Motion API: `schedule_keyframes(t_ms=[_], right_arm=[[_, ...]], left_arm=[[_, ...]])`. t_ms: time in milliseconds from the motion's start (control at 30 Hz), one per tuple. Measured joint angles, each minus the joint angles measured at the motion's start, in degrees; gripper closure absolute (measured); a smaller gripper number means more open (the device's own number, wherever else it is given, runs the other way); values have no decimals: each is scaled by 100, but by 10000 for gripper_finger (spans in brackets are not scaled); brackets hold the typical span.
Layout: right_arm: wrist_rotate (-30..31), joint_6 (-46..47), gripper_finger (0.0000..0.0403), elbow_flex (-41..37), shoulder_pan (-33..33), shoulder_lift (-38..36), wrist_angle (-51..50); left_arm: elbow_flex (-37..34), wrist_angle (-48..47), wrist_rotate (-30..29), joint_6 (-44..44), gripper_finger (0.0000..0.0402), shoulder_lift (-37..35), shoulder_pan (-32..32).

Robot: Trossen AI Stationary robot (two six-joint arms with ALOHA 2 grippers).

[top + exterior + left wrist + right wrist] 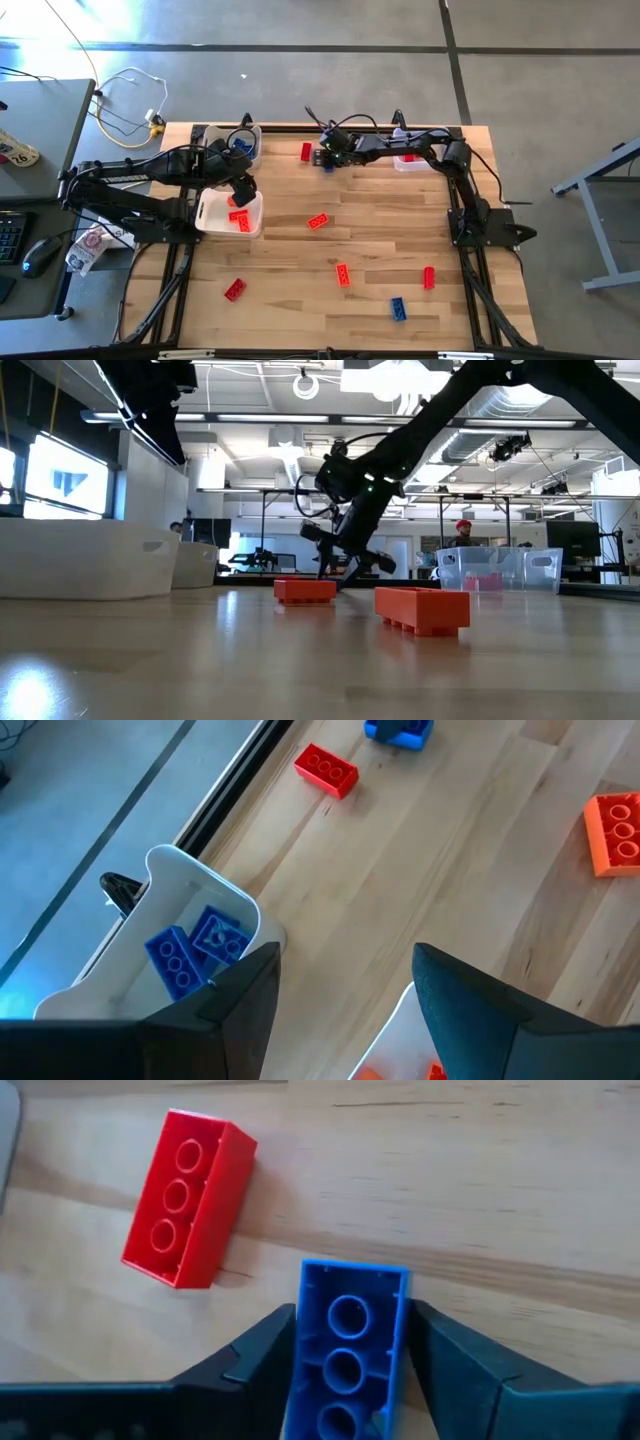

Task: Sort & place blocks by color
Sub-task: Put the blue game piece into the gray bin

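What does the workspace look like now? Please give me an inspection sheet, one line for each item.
Surface: wooden table, bare between the items.
Job's things: loose blocks on the table; blue bricks in one bin, red ones in the white bin.
Clutter: nothing seen.
Grippers: right gripper around a blue block beside a red block; left gripper open above the bins.
Cables: white cable on the floor.
Surroundings: desk, person behind.

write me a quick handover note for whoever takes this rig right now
Right gripper: fingers against both sides of a blue studded plastic brick at the far table edge, beside a red studded brick.
Left gripper: open, empty, over the white plastic bin holding red bricks.
Done: blue bricks lie in the far white bin.
Left: red, orange and one blue brick loose on the wooden table.
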Motion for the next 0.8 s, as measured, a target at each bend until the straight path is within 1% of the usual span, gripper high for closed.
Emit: schedule_keyframes(t_ms=[100, 167, 267, 400, 500, 700, 800], right_arm=[[-80, -315, 241, 30, 0, -2, -112], [-190, -565, 248, 175, -4, 0, -398], [-202, -976, 254, 504, 54, 13, -1175], [29, -1453, 257, 997, 144, 50, -2417], [207, -1634, 260, 1216, 193, 70, -2921], [256, -1926, 284, 1255, 249, 59, -3015], [243, -2047, 290, 1255, 283, 57, -3009]], left_arm=[[0, 0, 0, 1, 189, 0, 2], [0, 0, 0, -1, 189, 0, 2], [0, -1, 0, -1, 189, 0, 0], [0, -1, 0, -1, 189, 0, 0], [0, 0, 13, -1, 189, 0, 2], [0, -1, 21, -1, 189, 0, 0], [0, 0, 23, -1, 189, 0, 0]])
